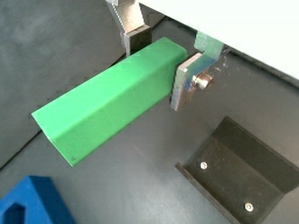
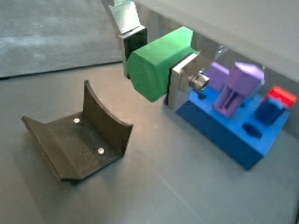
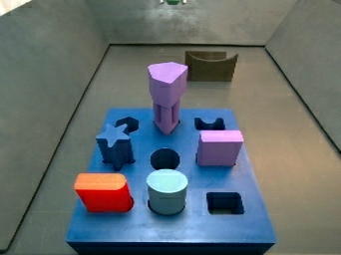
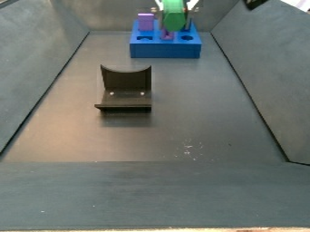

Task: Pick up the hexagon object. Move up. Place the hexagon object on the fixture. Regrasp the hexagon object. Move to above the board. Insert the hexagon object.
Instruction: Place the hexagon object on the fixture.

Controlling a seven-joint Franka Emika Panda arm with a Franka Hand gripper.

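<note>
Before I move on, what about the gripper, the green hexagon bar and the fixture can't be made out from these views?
- Gripper: shut on the hexagon object in both wrist views; in a side view it lies almost wholly above the frame's top edge.
- Hexagon object: its top is cropped in a side view, so its height over the board is unclear.
- Fixture: far and small in a side view; notch detail unreadable.
- Hexagonal hole: not identifiable on the board.

The blue board (image 3: pixel 173 214) fills the near half of this side view. A tall lilac pillar (image 3: pixel 166 97) stands upright near its far edge. To the left sits a dark blue star piece (image 3: pixel 116 139), to the right a lilac cube (image 3: pixel 220 147). Along the near edge are a red block (image 3: pixel 103 192), a pale teal cylinder (image 3: pixel 168 191) and an empty square hole (image 3: pixel 225 203). The fixture (image 3: pixel 210 64) stands beyond, short of the far wall. Only a green speck shows at the top edge; the gripper cannot be made out.
</note>
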